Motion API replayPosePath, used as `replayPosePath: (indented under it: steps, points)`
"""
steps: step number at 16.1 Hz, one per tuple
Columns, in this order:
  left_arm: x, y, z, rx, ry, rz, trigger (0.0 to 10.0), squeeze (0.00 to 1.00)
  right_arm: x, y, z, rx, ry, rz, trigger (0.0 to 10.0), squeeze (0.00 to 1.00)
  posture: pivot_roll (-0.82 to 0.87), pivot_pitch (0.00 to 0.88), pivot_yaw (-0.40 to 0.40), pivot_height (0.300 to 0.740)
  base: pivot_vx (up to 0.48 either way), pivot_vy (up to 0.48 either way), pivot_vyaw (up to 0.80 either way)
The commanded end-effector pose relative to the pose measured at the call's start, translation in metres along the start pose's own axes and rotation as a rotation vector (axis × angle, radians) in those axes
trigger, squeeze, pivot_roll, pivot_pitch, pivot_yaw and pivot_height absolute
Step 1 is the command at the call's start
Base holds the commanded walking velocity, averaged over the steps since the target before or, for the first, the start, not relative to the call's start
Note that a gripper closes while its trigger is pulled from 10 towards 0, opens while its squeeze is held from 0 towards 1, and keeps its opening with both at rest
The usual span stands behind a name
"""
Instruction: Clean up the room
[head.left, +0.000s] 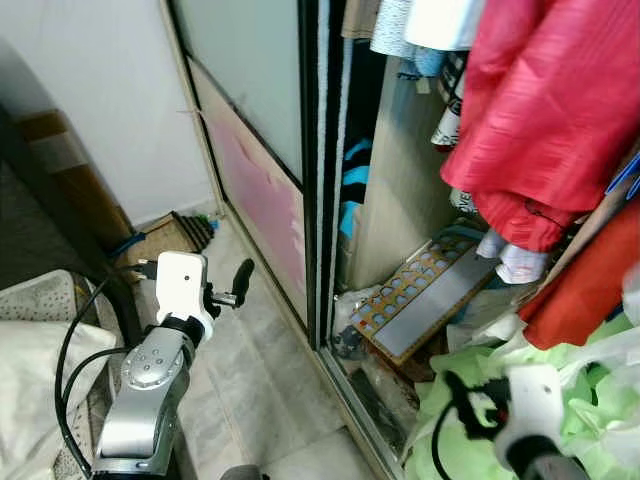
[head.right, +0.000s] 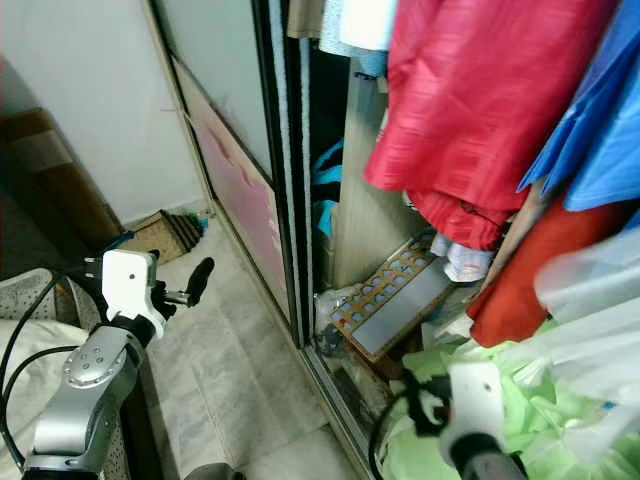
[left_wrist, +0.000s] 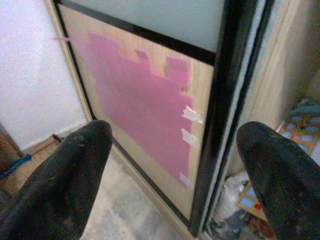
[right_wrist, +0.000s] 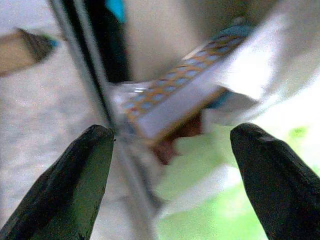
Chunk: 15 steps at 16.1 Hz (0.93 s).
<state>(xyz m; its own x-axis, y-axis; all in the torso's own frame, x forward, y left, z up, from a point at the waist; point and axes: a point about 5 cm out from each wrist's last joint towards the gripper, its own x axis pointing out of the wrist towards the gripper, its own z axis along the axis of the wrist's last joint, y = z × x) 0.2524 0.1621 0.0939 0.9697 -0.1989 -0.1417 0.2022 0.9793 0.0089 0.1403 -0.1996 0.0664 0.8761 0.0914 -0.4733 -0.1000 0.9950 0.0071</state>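
Facing the open wardrobe w/ both arms raised, nothing held; left gripper (head.left: 238, 285) spread before the sliding wardrobe door with pink film (head.left: 262, 190); right gripper (right_wrist: 175, 185) spread over the pale green plastic bags (head.left: 470, 400) heaped by the orange-and-grey perforated board (head.left: 425, 300); prob. approach step; next: close on a bag.

A sliding wardrobe door (head.left: 255, 130) with a frosted upper panel and a pink sheet (left_wrist: 137, 100) taped to its lower panel stands partly open. Beside it runs a white wall (head.left: 100, 90) above a pale marble floor (head.left: 250, 380). A small woven basket (head.left: 170, 235) sits at the wall's foot.
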Motion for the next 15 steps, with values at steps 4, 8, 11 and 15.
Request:
replayPosePath:
  steps: [4, 8, 11, 15]
  points:
    - [0.007, -0.005, -0.002, -0.006, 0.014, -0.014, 10.0, 0.0, 0.038, 0.011, 0.003, -0.071, 0.155, 0.245, 10.0, 0.0, -0.05, 0.0, 0.015, 0.74, 0.0, 0.0, 0.0]
    - [-0.002, 0.003, -0.009, -0.018, 0.022, 0.067, 10.0, 0.0, 0.067, 0.036, 0.058, -0.019, -0.138, 0.183, 10.0, 0.0, -0.01, 0.0, 0.0, 0.74, 0.0, 0.0, 0.0]
    - [-0.005, 0.009, -0.009, -0.028, 0.015, 0.121, 10.0, 0.0, 0.075, 0.046, 0.069, -0.037, -0.218, 0.171, 10.0, 0.0, 0.03, 0.0, -0.024, 0.74, 0.0, 0.0, 0.0]
    - [-0.005, 0.012, -0.007, -0.026, -0.01, 0.16, 10.0, 0.0, 0.08, 0.036, 0.085, -0.111, -0.318, 0.158, 10.0, 0.0, 0.03, 0.0, -0.065, 0.74, 0.0, 0.0, 0.4]
